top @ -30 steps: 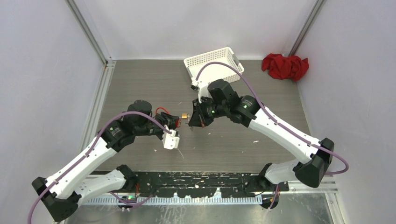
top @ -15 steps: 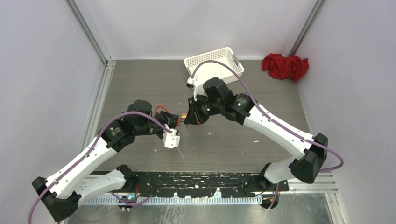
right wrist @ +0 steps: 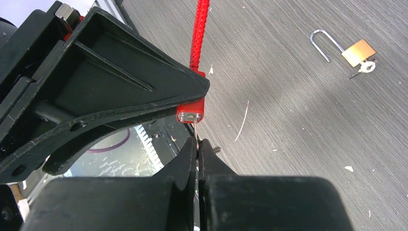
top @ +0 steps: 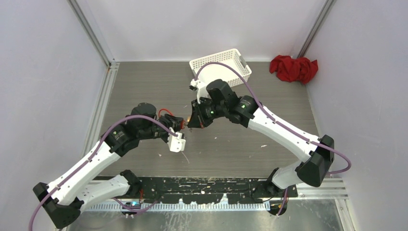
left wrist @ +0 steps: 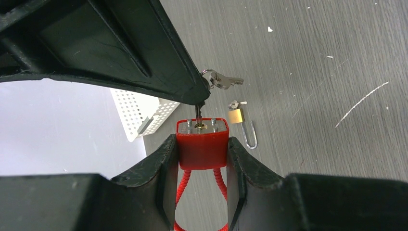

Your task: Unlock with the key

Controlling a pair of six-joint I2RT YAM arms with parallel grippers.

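A red padlock (left wrist: 202, 147) with a red cable shackle (left wrist: 185, 190) sits squeezed between my left gripper's (left wrist: 202, 159) two fingers, keyhole face pointing away from the wrist. My right gripper (right wrist: 197, 144) is shut on a thin metal key (right wrist: 196, 129), whose blade enters the keyhole in the lock's silver face (right wrist: 190, 116). In the left wrist view the key (left wrist: 197, 113) stands in the lock, with a spare key (left wrist: 226, 81) dangling from its ring. From above, both grippers meet at mid-table around the red lock (top: 182, 123).
A small brass padlock (right wrist: 358, 52) lies on the table with its shackle open and a key in it, seen also in the left wrist view as a brass padlock (left wrist: 235, 115). A white basket (top: 221, 63) and a red cloth (top: 293, 68) sit at the back.
My right arm has swung left towards the left gripper, bringing the key up to the red lock. The left arm has held still.
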